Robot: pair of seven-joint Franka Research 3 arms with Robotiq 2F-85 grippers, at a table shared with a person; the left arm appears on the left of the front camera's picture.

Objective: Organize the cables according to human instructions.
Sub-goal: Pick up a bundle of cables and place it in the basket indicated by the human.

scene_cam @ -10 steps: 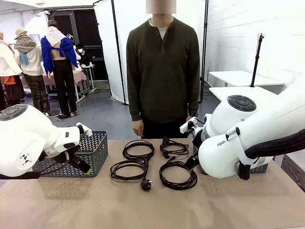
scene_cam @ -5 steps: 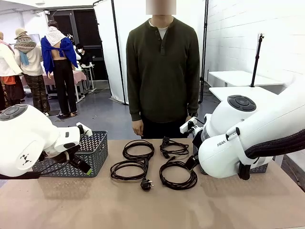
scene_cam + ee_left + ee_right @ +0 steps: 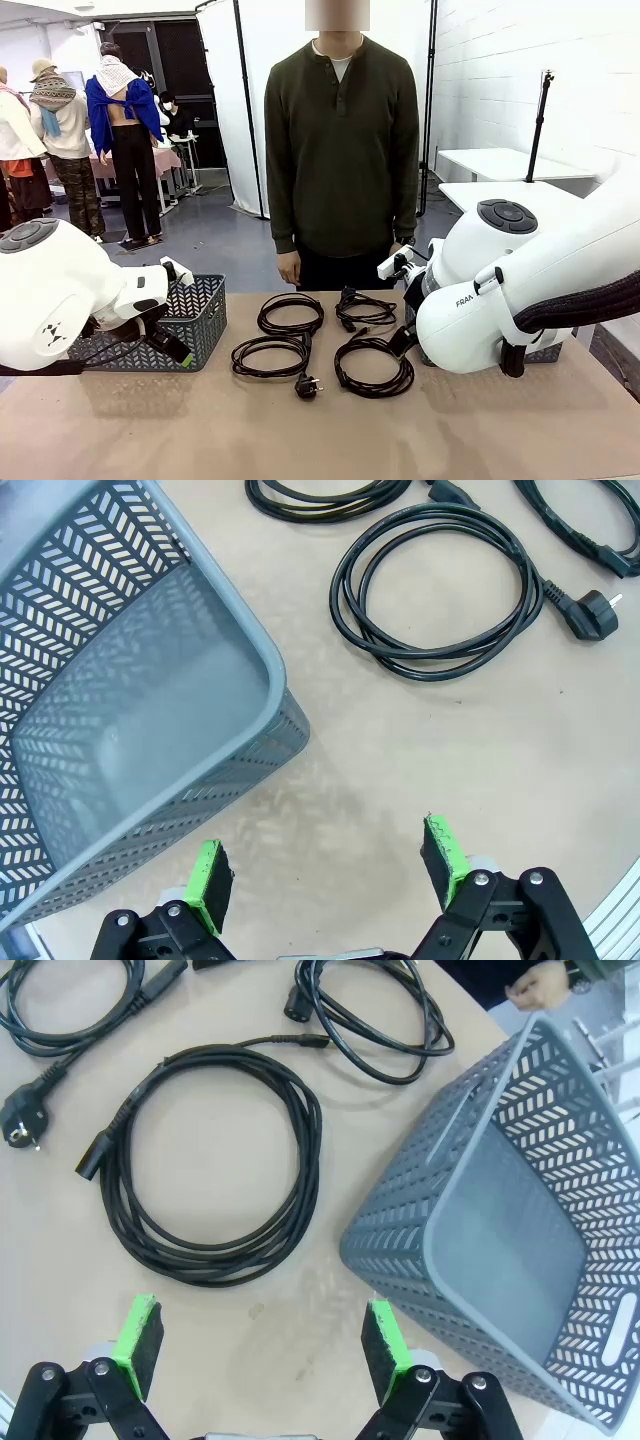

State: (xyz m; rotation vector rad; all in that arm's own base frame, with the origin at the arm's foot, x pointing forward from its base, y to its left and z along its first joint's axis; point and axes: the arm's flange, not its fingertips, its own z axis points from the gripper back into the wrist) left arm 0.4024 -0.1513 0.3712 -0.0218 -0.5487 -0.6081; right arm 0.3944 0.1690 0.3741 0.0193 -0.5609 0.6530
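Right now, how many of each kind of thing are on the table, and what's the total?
Cable bundles: 4
Grey baskets: 2
Total: 6

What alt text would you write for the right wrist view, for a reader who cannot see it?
The open right end effector hovers over a tan table, with a coiled black cable just ahead of it. An empty grey basket stands beside the cable, and more cables lie beyond.
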